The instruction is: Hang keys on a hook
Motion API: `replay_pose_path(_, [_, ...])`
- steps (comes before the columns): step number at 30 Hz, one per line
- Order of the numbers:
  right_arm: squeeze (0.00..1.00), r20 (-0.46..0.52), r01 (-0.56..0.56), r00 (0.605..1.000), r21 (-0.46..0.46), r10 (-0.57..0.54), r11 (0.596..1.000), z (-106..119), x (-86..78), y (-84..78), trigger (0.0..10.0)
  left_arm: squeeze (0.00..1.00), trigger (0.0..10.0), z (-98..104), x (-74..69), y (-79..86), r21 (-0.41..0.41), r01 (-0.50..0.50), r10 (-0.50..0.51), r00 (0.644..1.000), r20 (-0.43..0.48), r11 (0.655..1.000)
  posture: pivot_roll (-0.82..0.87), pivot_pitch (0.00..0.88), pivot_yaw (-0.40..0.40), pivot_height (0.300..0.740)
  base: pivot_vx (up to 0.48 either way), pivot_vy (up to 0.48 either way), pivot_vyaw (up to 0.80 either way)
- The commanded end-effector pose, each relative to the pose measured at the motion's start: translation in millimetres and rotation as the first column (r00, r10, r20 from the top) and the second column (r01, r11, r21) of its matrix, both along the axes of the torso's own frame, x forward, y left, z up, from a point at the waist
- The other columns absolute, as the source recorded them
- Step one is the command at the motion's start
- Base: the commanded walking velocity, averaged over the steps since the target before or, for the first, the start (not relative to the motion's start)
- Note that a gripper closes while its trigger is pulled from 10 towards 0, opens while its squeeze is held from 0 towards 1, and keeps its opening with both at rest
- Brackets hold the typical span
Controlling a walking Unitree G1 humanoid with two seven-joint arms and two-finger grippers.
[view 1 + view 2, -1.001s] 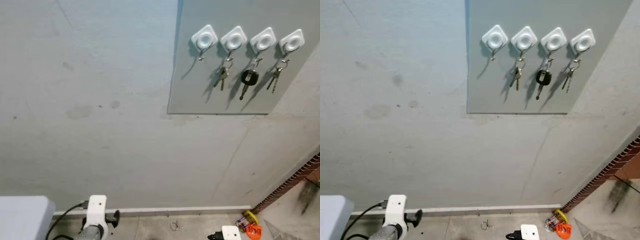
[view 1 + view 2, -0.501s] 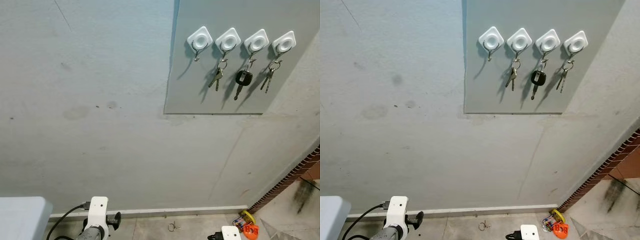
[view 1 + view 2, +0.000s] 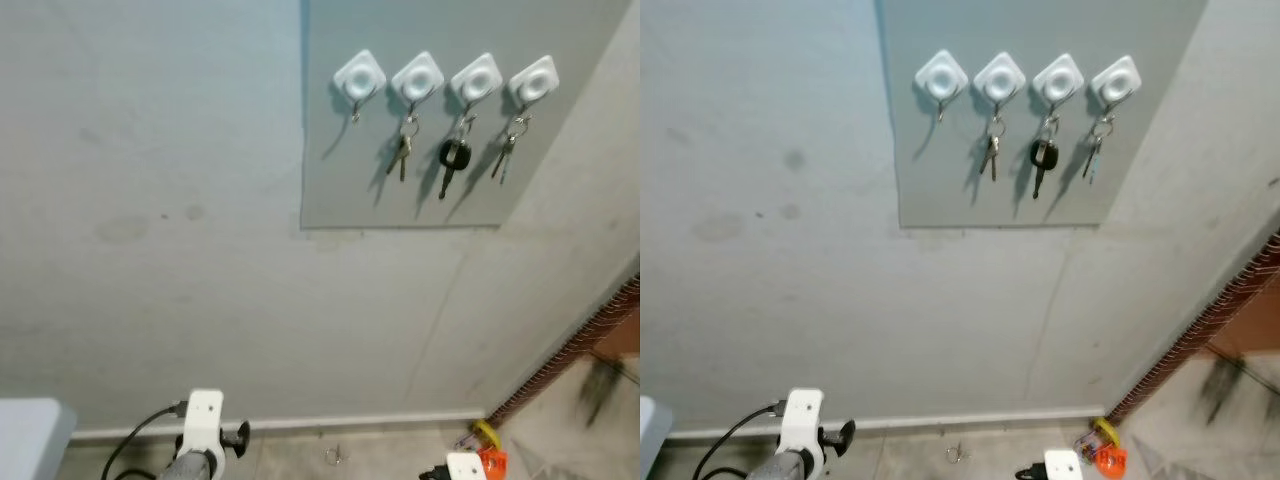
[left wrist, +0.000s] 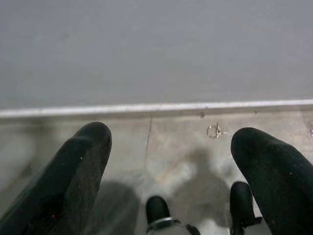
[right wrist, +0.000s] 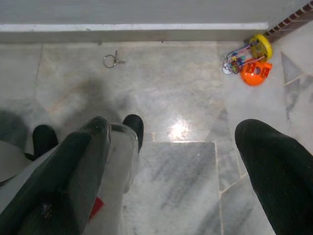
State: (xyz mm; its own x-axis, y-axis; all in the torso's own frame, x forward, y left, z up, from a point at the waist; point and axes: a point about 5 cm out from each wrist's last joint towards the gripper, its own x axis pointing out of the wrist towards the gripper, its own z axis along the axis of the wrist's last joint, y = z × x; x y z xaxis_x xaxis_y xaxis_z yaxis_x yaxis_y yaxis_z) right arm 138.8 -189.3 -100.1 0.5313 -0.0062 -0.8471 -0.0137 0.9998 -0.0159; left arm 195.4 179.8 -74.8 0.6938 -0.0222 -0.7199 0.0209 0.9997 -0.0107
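Grey wall across most of the head views. Upper right of frame: grey panel [image 3: 400,190] w/ four white diamond hooks in a row. Leftmost hook [image 3: 359,77] is bare, just its small metal prong showing. Second hook [image 3: 417,76] carries a silver key set [image 3: 403,152]. Third hook [image 3: 476,80] carries a black-headed key [image 3: 451,158]. Fourth hook [image 3: 532,81] carries another small silver key bunch [image 3: 506,150].

Bottom centre of frame, on the floor just in front of the white baseboard [image 3: 350,423]: a key ring [image 3: 334,457] lying flat. Same ring in the left wrist view [image 4: 214,130] and the right wrist view [image 5: 112,60], near the wall, not touching either gripper.

Left gripper [image 4: 171,161]: low, bottom left of the head view, fingers spread wide, nothing between them. Left fingers [image 4: 73,181] point toward floor and baseboard.

Right gripper [image 5: 173,161]: low, bottom right of head view, also spread apart, holding nothing. Right fingers [image 5: 274,171] over marble floor tiles [image 5: 176,93].

Orange and yellow toy [image 5: 249,61] on floor at lower right, next to a brick edge [image 3: 580,350].
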Motion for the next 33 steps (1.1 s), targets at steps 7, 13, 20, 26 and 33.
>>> replay_pose_path(7, [0.0,-0.009,0.006,1.0,0.002,-0.006,1.0,-1.3,-3.3,1.0,10.0,0.0,10.0,-1.1,-1.7,0.7,0.006,0.016,-0.016,1.0,-0.015,1.0,-0.05,0.0,0.008,0.74,0.0,-0.346,0.0])
replay_pose_path(13, [0.0,-0.015,0.009,1.0,0.003,-0.009,1.0,-2.0,-5.5,1.0,10.0,0.0,10.0,-1.6,-2.7,1.1,0.008,0.017,-0.017,1.0,-0.018,1.0,-0.05,0.0,0.008,0.74,0.0,-0.347,0.0])
replay_pose_path(20, [0.0,-0.017,0.01,1.0,0.004,-0.01,1.0,-2.4,-6.5,1.1,10.0,0.0,10.0,-1.5,-2.5,0.8,0.007,0.018,-0.017,1.0,-0.016,1.0,-0.05,0.0,0.008,0.74,0.0,-0.347,0.0])
replay_pose_path(26, [0.0,-0.016,0.01,1.0,0.003,-0.01,1.0,-2.2,-6.3,0.4,10.0,0.0,10.0,-1.3,-2.1,0.8,0.009,0.018,-0.018,1.0,-0.016,1.0,-0.05,0.0,0.007,0.74,0.0,-0.347,0.0])
replay_pose_path(33, [0.0,-0.019,0.013,1.0,0.004,-0.013,1.0,-2.6,-7.4,0.2,10.0,0.0,10.0,-1.7,-2.9,1.5,0.009,0.016,-0.016,1.0,-0.019,1.0,-0.05,0.0,0.007,0.74,0.0,-0.336,0.0])
